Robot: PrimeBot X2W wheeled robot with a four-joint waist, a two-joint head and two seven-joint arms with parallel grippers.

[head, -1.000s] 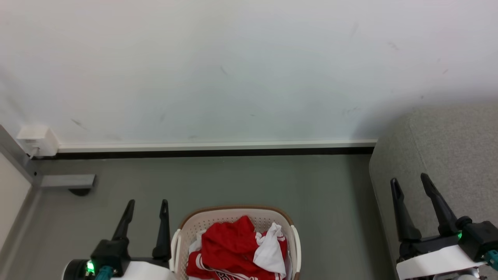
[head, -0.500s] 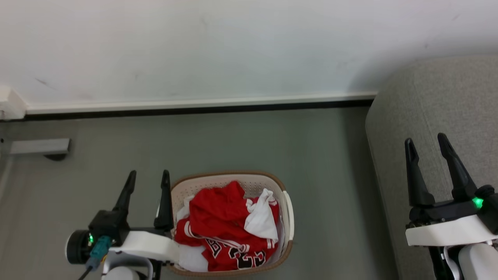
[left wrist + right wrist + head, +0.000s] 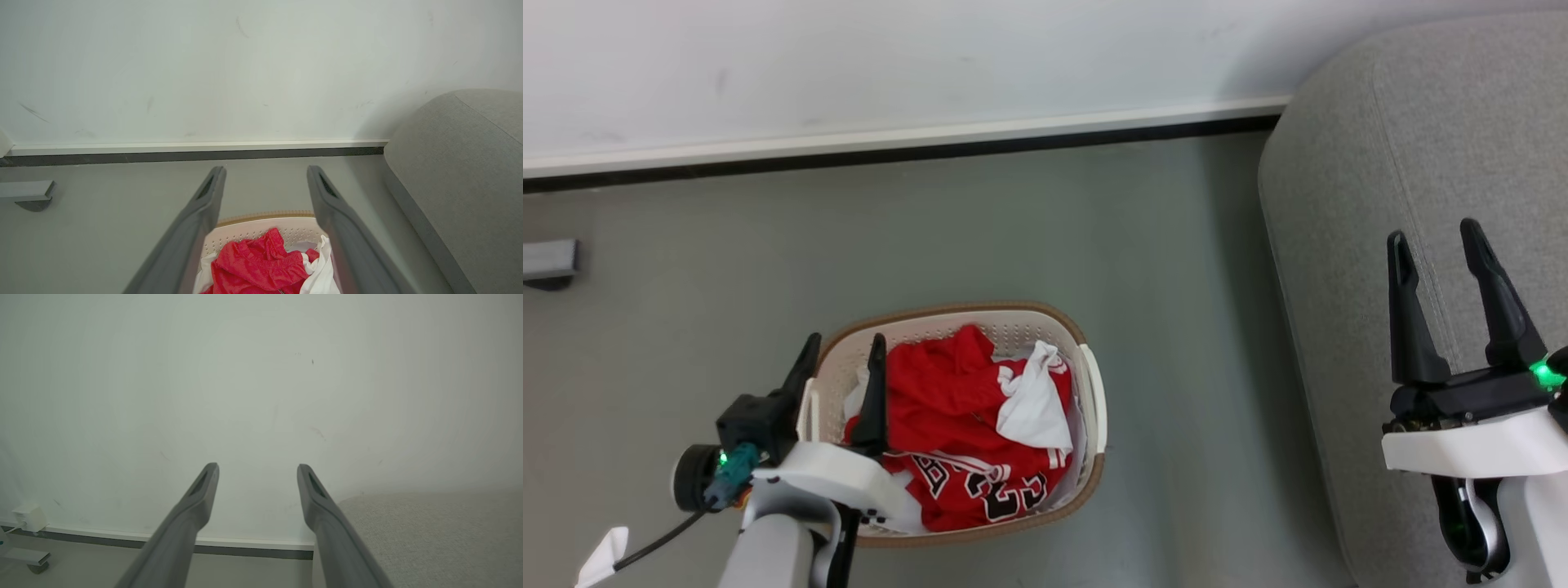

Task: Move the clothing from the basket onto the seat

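**Approach to the first pick: both pincers apart, nothing held**

The basket (image 3: 1045,314) stands on the grey floor (image 3: 1013,220), well apart from the wall's skirting (image 3: 931,147). The seat (image 3: 1339,163) rises to the robot's right, with a strip of floor between it and the basket.

The clothing (image 3: 939,392) is heaped inside the basket. It is a crumpled red bundle with a white fold (image 3: 1033,404) on top and black-and-white lettering (image 3: 996,490) on the near side. Every garment seen is in the basket.

The left gripper (image 3: 845,339) has its fingers spread and is empty. In the head view it sits over the basket's left rim, one finger outside the wall and the other over the red cloth. In the left wrist view the fingers point out toward the wall rather than down, with the heap low between them. It seems to hover above the pile, though whether it touches the cloth cannot be told.

The right gripper (image 3: 1433,230) is also spread and empty, and is held over the seat.

Judgement: this is the opening step, the reach for a first garment, and no transfer has been made yet.

The next move probably calls for these steps:
- Tip the left wrist downward.
- Shift inward, clear of the rim.
- Sink both fingers around a raised fold of red cloth.
- Close firmly.
- Lift high enough that trailing fabric clears the wall.
- Swing right to the seat.

Risk: the garments may tangle and come up together, or drag the light basket.
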